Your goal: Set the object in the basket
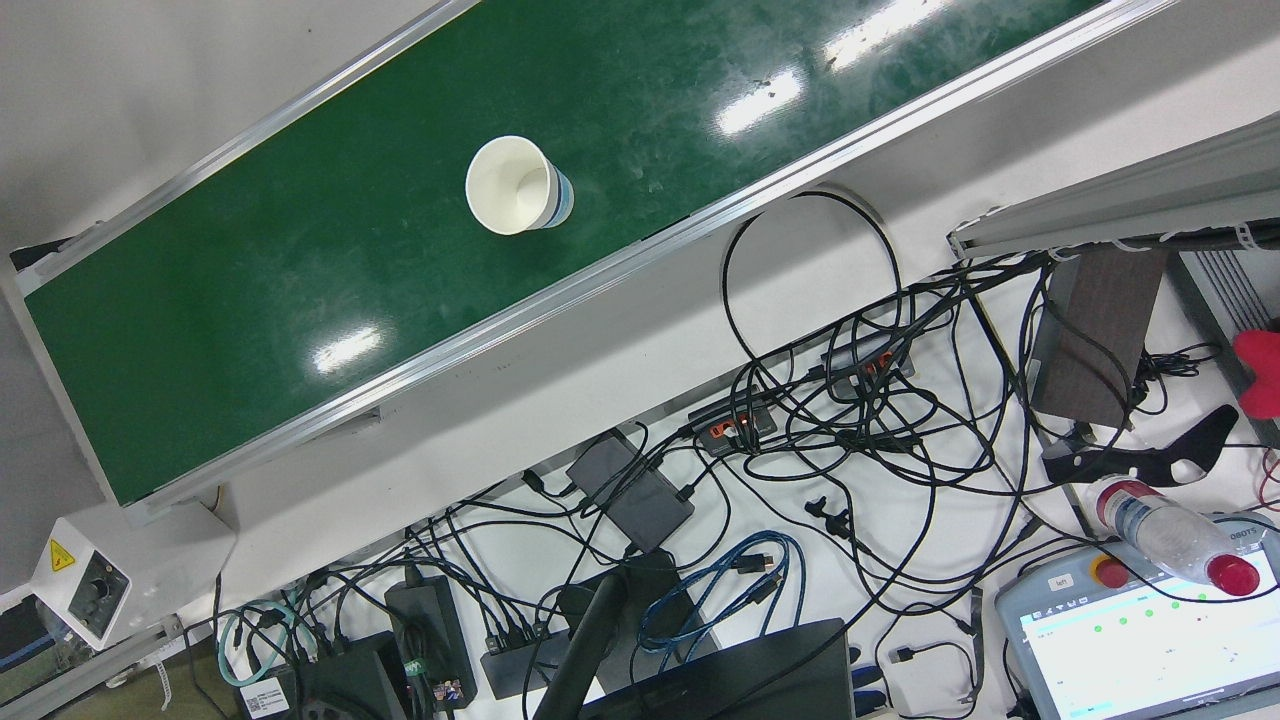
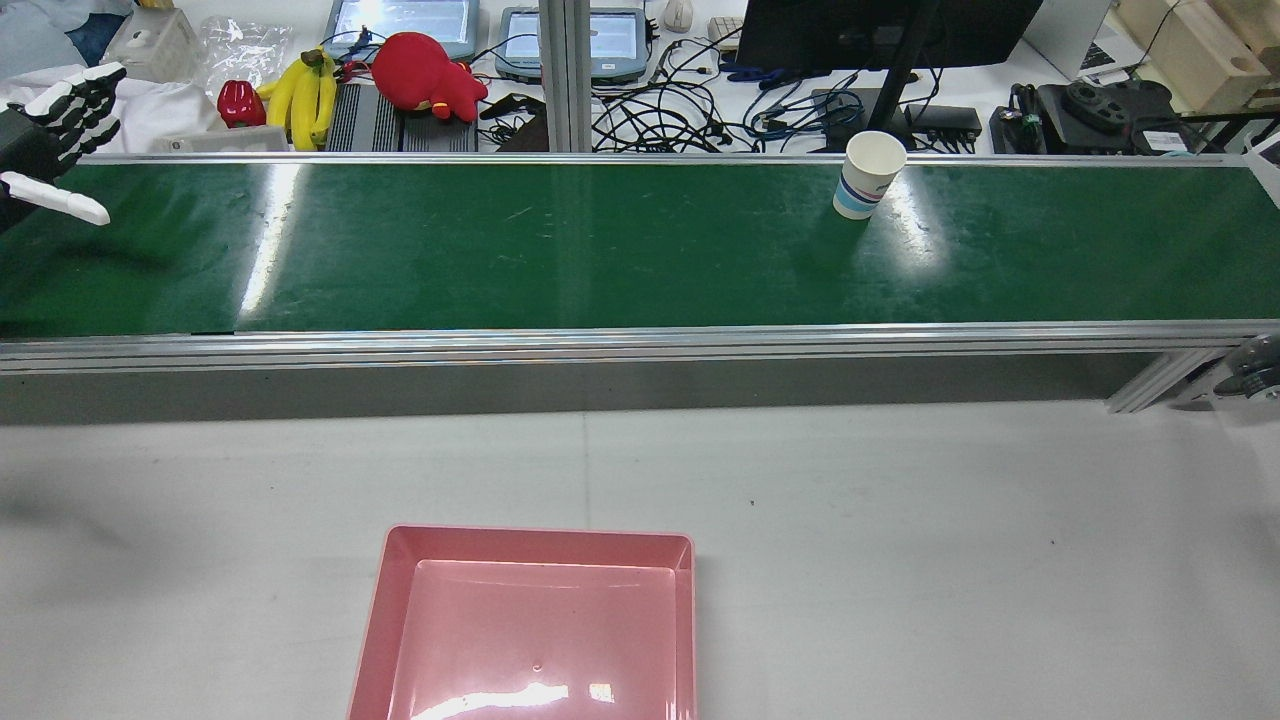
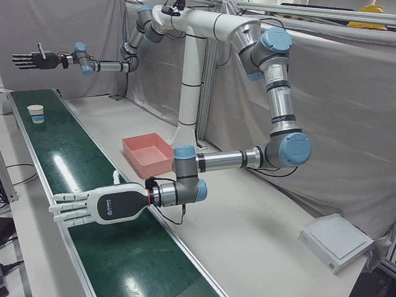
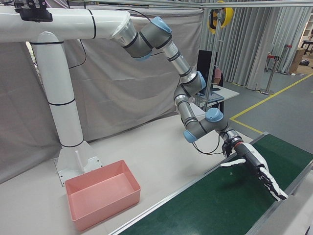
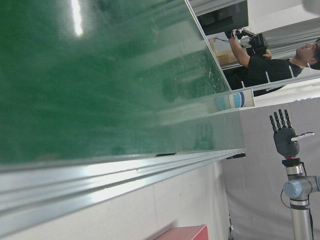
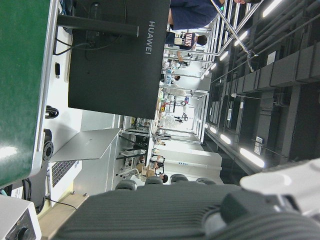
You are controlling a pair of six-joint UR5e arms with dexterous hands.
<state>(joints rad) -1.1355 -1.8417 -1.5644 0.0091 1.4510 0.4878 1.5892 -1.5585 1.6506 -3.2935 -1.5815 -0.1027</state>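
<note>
A white paper cup [image 2: 868, 175] with a blue band stands upright on the green conveyor belt [image 2: 600, 250], toward its right part in the rear view; the front view shows the cup [image 1: 515, 185] from above, with nothing in it. The pink basket [image 2: 540, 542] sits on the grey table in front of the belt and holds nothing. My left hand [image 3: 99, 207] hovers low over the belt's other end, open, fingers stretched flat, far from the cup [image 3: 37, 113]. My right hand [image 3: 34, 60] hangs open high above the cup's end of the belt.
Behind the belt lies a cluttered desk with tangled cables [image 1: 850, 420], a monitor [image 2: 880, 30], teach pendants, a red plush toy [image 2: 425, 75] and toy bananas [image 2: 300, 95]. A person in black [image 5: 270, 62] sits past the belt's far end.
</note>
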